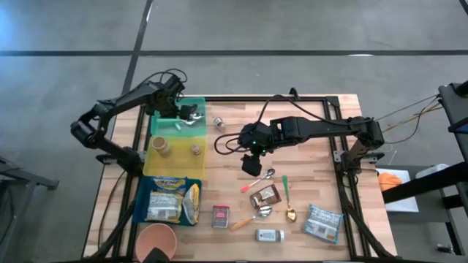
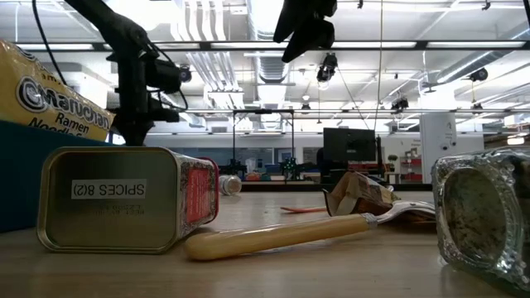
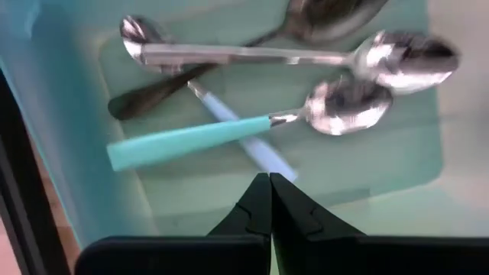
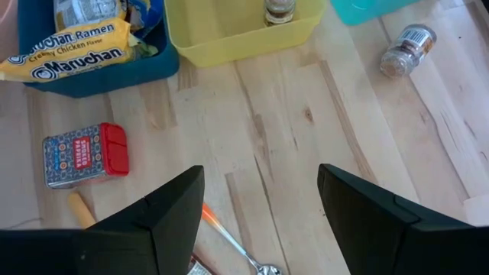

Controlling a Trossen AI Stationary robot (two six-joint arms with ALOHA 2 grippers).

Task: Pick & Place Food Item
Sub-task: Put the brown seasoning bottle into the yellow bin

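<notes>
Here the left gripper (image 3: 269, 200) hangs over the teal bin (image 1: 191, 109) with its fingers pressed together on nothing, just above the turquoise-handled spoon (image 3: 252, 131) lying among other spoons. The right gripper (image 4: 260, 214) hovers with fingers spread wide above bare wood at mid-table, near the orange-handled spoon. The ramen packs (image 1: 170, 199) (possibly two, stacked) sit in the blue bin (image 1: 140, 196), beside the yellow bin (image 1: 175, 159).
</notes>
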